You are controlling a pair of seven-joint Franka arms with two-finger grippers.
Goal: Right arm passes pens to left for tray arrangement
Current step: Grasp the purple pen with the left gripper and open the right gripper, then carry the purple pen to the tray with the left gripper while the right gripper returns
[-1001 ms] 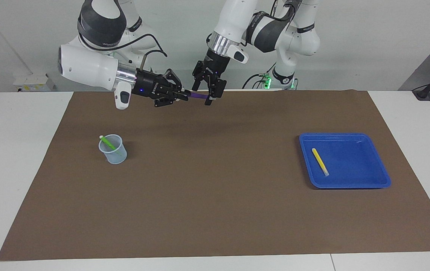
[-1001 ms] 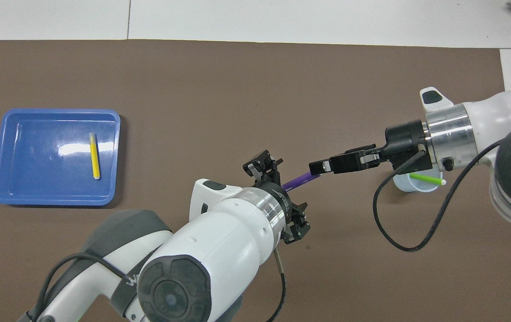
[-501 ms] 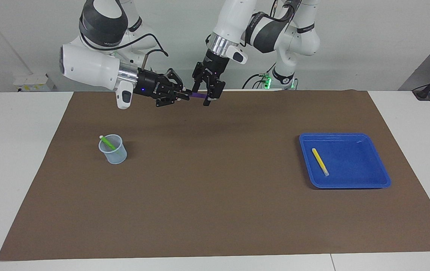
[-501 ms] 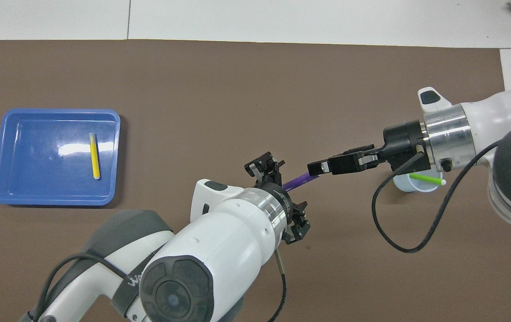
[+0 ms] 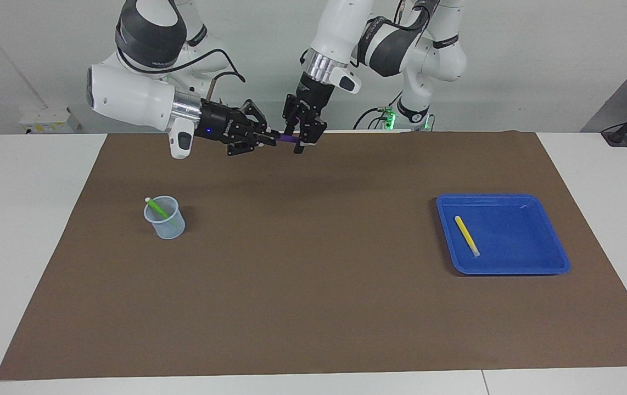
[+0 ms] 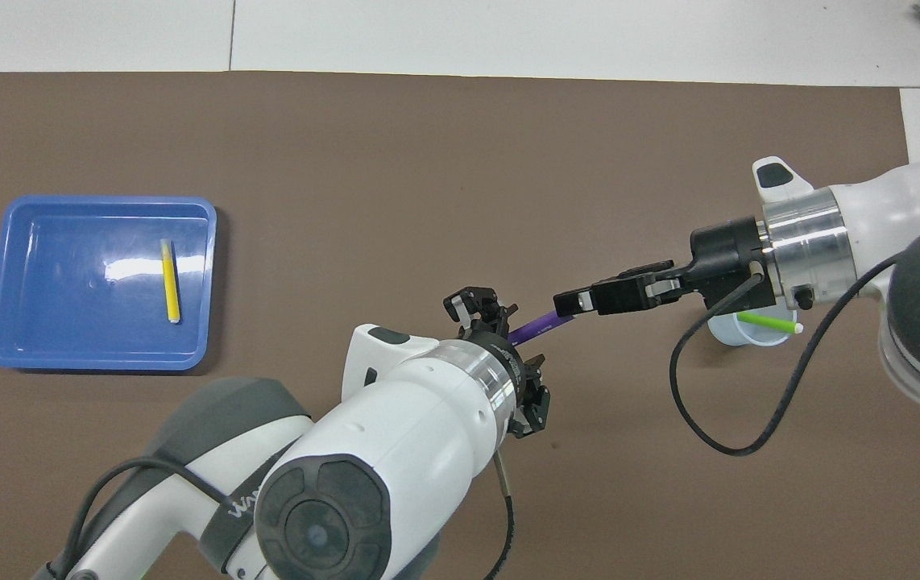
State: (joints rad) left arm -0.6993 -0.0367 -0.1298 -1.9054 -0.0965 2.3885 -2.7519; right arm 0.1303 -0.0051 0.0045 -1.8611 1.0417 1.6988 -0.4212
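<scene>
The right arm's black two-finger gripper is clamped on one end of the slim purple marker pen, held level in the air over the brown mat. The left arm's black gripper straddles the free end, its fingers not yet visibly pinching. I'd want that grip firm before the right lets go. The shallow blue plastic tray, toward the left arm's end, holds a yellow pen; a green pen leans in the translucent cup. White tabletop, pale wall.

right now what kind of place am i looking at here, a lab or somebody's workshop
Most likely a robotics lab. Two white robot arms stand at a plain white table covered by a brown mat, against a bare wall. The only props are a blue tray, a small clear cup and pens.
</scene>
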